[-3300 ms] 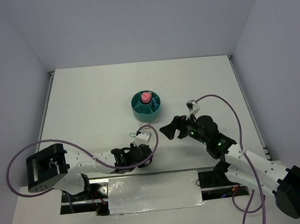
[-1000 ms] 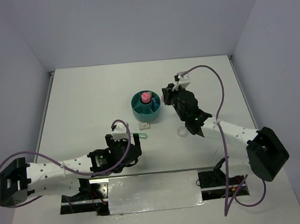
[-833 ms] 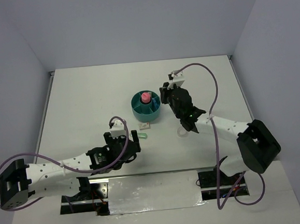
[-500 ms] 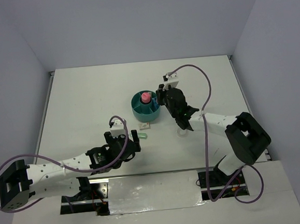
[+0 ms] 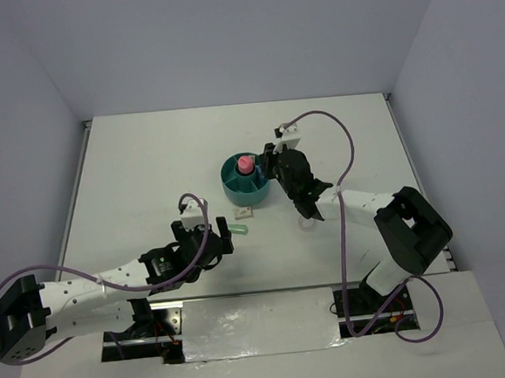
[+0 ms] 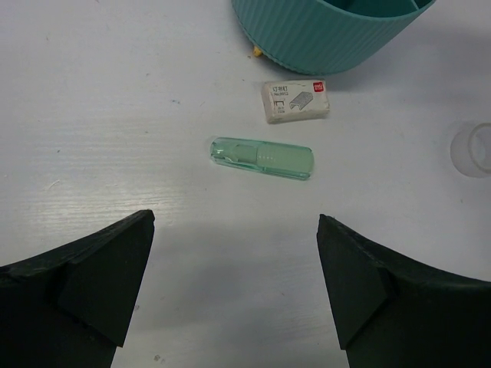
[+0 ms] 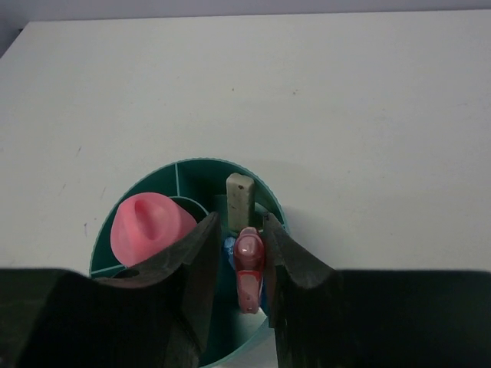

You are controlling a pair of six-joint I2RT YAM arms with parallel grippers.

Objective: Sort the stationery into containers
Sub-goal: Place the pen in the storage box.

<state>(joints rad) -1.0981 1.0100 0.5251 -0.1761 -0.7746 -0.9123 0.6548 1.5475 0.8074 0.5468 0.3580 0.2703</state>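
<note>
**Sorting partly done, seen from above and from both wrists.** Left gripper (image 5: 211, 246): jaws wide apart and holding nothing, hovering low over the table (image 5: 146, 171) near the loose items. Green capsule (image 6: 261, 158): lies flat on the table just ahead of the left gripper and centred between its fingers (image 6: 100, 284), not yet sorted. White block (image 6: 295, 100): lies flat between the capsule and the organiser (image 5: 235, 189), close to the ribbed wall but apart from it, not yet sorted.

Organiser contents: the pink tube (image 7: 149, 228) stands in the central cup. A beige block (image 7: 238, 198) stands upright in a ring compartment on the right side. A blue piece (image 7: 228, 247) shows low in the same region, though its exact compartment cannot be told.

Right gripper (image 7: 239, 227): poised over the organiser's right rim, jaws narrowly apart on either side of a pink capsule (image 7: 249, 264) that points down into a ring compartment. Whether the capsule is clamped or already loose cannot be told.

Tape ring (image 5: 308, 224): lies flat on the table to the right of the organiser, well apart from it, not yet sorted.

Judged progress: three items are in and a fourth is at the point of delivery. Three remain on the table, and the green capsule looks the likeliest next pick for the left gripper.
</note>
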